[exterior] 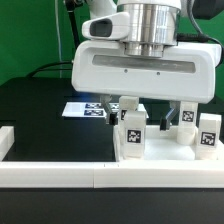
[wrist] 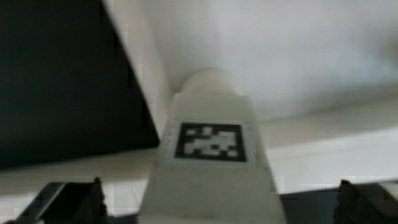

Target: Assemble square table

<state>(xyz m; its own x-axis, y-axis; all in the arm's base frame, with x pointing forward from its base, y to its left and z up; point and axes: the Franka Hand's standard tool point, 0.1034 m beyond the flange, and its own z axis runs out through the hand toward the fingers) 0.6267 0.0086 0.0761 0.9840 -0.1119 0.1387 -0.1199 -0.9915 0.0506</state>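
In the exterior view, the tool [exterior: 150, 106] is seen spread wide, grasping nothing, above a white tagged leg [exterior: 132, 134] standing on the tabletop [exterior: 165, 152] on the black bench [exterior: 50, 110]. In the wrist view, the leg [wrist: 214, 150] is framed between both fingertips [wrist: 68, 200]. It is judged light, rigid and smooth; its flat sides should be gripped.
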